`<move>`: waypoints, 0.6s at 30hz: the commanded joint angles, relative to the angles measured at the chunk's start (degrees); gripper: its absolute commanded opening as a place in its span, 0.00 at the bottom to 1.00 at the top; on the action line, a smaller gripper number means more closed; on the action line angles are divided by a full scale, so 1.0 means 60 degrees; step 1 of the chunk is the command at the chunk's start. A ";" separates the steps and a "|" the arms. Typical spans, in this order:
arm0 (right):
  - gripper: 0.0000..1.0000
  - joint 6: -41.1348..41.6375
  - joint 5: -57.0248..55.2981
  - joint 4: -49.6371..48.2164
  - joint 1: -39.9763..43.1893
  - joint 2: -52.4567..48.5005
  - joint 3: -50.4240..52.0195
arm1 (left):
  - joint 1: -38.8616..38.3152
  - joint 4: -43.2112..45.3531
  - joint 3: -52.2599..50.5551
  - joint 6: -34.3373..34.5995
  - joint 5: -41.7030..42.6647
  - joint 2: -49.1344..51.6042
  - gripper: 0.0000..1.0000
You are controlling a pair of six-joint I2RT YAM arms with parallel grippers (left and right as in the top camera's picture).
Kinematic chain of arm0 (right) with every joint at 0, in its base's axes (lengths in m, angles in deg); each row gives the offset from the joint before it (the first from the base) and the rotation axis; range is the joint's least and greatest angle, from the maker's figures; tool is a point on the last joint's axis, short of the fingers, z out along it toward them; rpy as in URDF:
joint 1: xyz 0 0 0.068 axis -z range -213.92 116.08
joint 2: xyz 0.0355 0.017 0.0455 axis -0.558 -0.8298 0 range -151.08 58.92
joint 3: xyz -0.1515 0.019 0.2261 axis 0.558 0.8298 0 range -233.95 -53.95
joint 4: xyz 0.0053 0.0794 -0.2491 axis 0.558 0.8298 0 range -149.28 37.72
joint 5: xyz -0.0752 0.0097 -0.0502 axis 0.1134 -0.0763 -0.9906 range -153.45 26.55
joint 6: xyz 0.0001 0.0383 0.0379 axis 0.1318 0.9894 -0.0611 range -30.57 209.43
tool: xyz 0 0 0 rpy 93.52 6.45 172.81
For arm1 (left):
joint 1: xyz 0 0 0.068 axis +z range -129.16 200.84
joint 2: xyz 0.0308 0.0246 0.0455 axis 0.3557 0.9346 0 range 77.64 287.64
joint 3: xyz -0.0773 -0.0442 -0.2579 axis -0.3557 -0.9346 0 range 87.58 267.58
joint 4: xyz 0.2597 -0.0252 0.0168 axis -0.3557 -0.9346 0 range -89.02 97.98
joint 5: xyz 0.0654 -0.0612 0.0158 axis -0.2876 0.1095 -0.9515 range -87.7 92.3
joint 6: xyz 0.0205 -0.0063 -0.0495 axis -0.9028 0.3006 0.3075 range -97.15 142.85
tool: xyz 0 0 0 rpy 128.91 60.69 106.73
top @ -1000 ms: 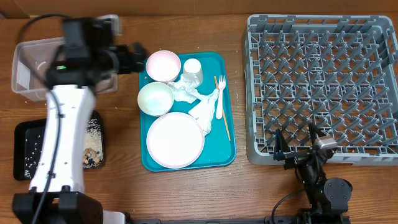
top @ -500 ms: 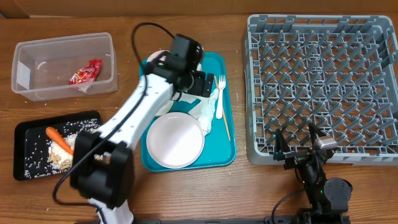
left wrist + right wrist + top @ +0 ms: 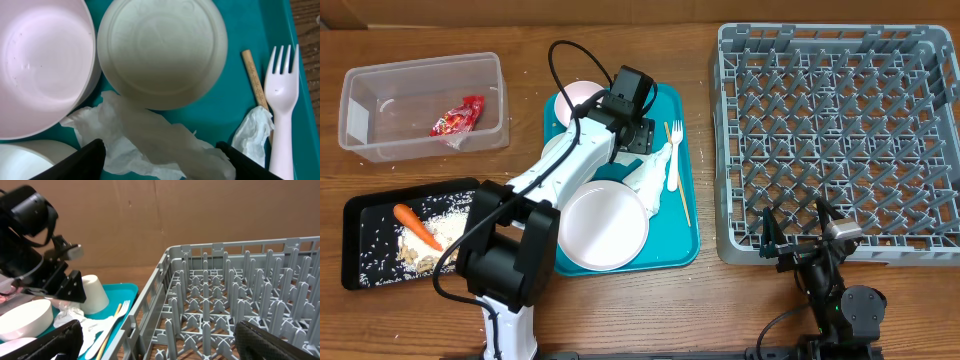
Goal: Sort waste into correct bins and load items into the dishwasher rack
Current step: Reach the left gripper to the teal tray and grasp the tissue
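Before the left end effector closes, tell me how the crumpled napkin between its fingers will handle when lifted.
The napkin looks thin and creased, so it will probably flop and drape, not hold shape. It seems very light; the left end effector should lift it easily. Its folds spread toward the cup, so loose ends may trail and snag.

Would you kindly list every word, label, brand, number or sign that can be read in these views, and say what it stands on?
red wrapper, lying in the clear tub: light printing shows on it, but it is too small and blurred to read.
white cup: only moulded rings on the face in view, no lettering to be made out.
Nothing else in any view carries readable text, so no text can be quoted.
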State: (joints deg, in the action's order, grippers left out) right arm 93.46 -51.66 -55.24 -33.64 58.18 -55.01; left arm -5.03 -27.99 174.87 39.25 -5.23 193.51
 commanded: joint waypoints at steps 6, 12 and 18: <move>1.00 -0.0073 -0.0025 -0.0051 -0.0044 0.0095 0.0098 | -0.0033 0.0255 0.0160 0.0127 -0.0204 0.0124 0.36; 1.00 -0.0073 -0.0025 -0.0051 -0.0044 0.0095 0.0098 | -0.0033 -0.0004 0.0186 0.0131 -0.0197 0.0095 0.04; 1.00 -0.0073 -0.0025 -0.0051 -0.0044 0.0095 0.0098 | -0.0033 -0.1548 0.0780 0.0131 -0.0066 -0.0182 0.04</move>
State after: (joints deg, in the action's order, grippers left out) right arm 93.44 -51.66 -55.22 -33.64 58.18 -55.01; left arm -5.03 -33.63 175.66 39.69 -5.68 193.91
